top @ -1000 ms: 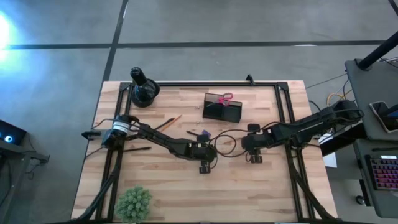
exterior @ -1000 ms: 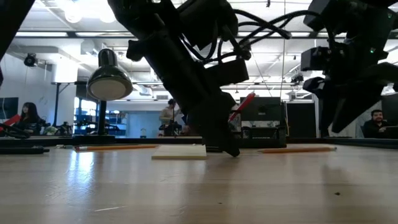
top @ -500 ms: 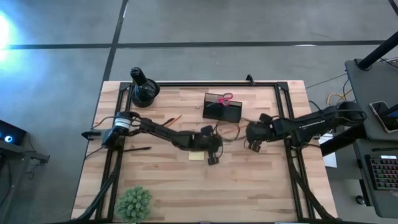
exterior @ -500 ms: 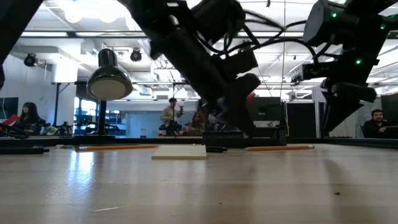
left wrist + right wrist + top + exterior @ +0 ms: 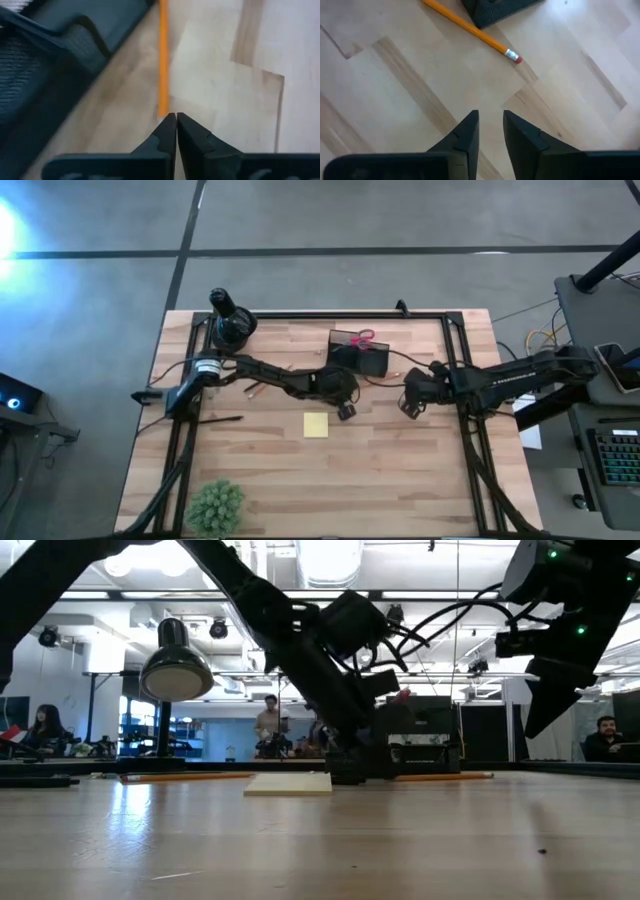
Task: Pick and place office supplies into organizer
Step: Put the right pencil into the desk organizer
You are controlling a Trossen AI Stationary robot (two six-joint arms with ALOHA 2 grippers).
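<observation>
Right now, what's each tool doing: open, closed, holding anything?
Left tool: closed, empty, by the orange pencil near the organizer.
Right tool: slightly open, empty, above bare table.

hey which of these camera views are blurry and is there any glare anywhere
Left wrist view: the orange pencil and the dark organizer are smeared, as if by motion. Right wrist view: sharp on a pencil and the wood grain. High view: a bright glare spot on the floor. Low view: backlit, the arms read as silhouettes against ceiling lights.
</observation>
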